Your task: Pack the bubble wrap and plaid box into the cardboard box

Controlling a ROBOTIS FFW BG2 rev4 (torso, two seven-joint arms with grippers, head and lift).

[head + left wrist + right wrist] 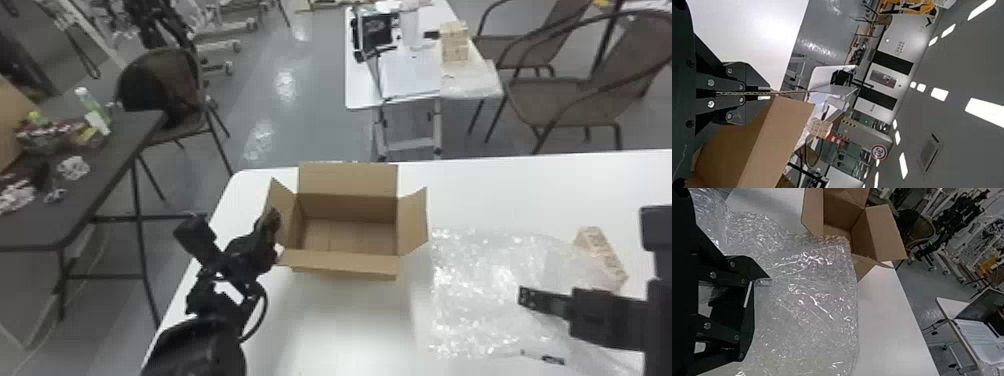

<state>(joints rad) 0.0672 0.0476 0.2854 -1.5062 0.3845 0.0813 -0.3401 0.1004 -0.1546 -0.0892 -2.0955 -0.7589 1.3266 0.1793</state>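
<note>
White table (345, 325): the work surface; its bare near part lies on the robot's side of the left fingers.
Bubble wrap (475, 300): spread loose and crumpled on the table, well to the right of the left fingers, below and around the right gripper. Probably very light, limp and slippery, apt to spring open or snag on a flap; best taken by a gathered, thick fold near its middle.
Right gripper (521, 296): over the wrap, pointing toward the carton; whether it grips anything cannot be told.
Plaid box (601, 252): beyond the right gripper, beside the wrap's outer edge. Likely light and fairly firm, easily dented; a gentle hold across its narrow sides should suit.
Left gripper (770, 93): fingers together, clamped on the left flap (285, 200), seemingly steadying the carton.
Cardboard box (345, 264): open and upright, just right of the left fingers, flaps spread, no goods inside. Stiff walls, bendable flaps; a hard tug could skew it.
Step, as judged: packing at its start, with the wrap probably first.
Far table (356, 85): across the floor, well beyond both grippers.
</note>
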